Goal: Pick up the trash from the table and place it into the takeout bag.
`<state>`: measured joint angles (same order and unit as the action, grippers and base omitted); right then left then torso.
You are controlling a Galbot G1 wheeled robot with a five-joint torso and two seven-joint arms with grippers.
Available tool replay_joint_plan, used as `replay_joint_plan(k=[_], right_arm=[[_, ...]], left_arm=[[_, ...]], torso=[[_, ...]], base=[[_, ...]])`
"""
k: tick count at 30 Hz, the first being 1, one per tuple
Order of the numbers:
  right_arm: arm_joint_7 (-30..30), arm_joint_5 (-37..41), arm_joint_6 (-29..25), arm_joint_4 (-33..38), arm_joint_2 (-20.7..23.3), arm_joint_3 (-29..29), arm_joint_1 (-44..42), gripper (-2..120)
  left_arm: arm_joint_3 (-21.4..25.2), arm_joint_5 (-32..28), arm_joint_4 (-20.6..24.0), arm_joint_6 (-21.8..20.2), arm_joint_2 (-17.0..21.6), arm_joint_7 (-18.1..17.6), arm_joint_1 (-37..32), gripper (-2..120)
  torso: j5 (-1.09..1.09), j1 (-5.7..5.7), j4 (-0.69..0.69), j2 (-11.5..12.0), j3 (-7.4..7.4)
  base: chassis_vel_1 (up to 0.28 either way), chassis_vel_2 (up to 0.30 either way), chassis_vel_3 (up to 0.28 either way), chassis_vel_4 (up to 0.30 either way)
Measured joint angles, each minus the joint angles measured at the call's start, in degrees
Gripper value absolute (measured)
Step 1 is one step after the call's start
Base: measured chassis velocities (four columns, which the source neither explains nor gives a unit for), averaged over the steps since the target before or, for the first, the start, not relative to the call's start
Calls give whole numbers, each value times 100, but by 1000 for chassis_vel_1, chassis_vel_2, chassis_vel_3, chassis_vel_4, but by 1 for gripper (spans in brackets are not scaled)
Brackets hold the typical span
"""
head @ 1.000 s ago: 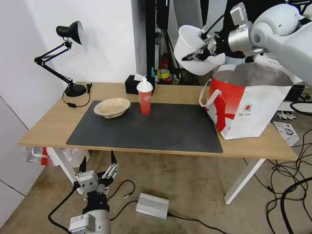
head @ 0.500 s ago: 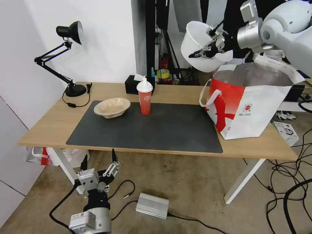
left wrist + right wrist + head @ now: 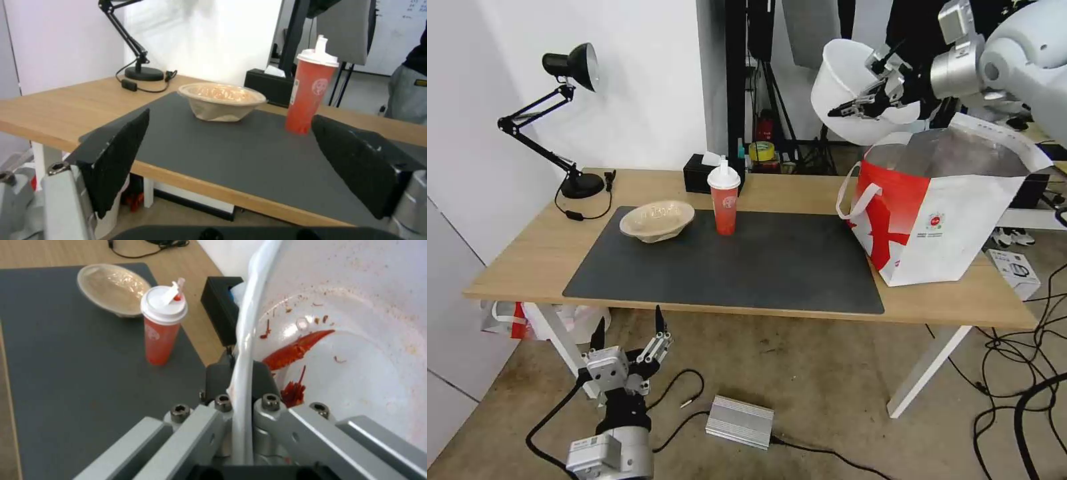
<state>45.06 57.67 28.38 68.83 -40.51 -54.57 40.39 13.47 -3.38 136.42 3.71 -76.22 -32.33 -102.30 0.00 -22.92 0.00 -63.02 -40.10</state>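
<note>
My right gripper (image 3: pixel 854 106) is shut on the rim of the large white bowl (image 3: pixel 844 80), held tilted in the air above the left edge of the red-and-white takeout bag (image 3: pixel 940 207). The right wrist view has the bowl (image 3: pixel 347 326) close up with red food scraps inside, its rim pinched in the right gripper (image 3: pixel 240 373). A red drink cup (image 3: pixel 724 199) with a white dome lid and a beige pulp bowl (image 3: pixel 657 220) stand on the dark mat of the table (image 3: pixel 527 260). My left gripper (image 3: pixel 627 333) is held open in front of the table's front edge, above the height of the table top, its fingers (image 3: pixel 120 156) framing the pulp bowl (image 3: pixel 221 106) and cup (image 3: pixel 311 96).
A black desk lamp (image 3: pixel 564 120) stands at the table's back left and a black tissue box (image 3: pixel 700 175) behind the cup. On the floor lie a silver box (image 3: pixel 739 421) and cables (image 3: pixel 1020 373); a thin plastic bag (image 3: pixel 507 317) sits under the table's left end.
My right gripper has carried the white bowl to the right and a little up, closer over the takeout bag's opening. The left arm has stayed put.
</note>
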Motion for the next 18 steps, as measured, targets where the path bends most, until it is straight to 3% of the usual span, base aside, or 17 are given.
replay_joint_plan(k=[18], right_arm=[[126, -174, -115, -185, 176, 1, -3, 0]], left_arm=[[-30, -7, -45, -1, -1, -5, 33, 95]], torso=[[0, 0, 0, 0, 0]], base=[[0, 0, 0, 0]])
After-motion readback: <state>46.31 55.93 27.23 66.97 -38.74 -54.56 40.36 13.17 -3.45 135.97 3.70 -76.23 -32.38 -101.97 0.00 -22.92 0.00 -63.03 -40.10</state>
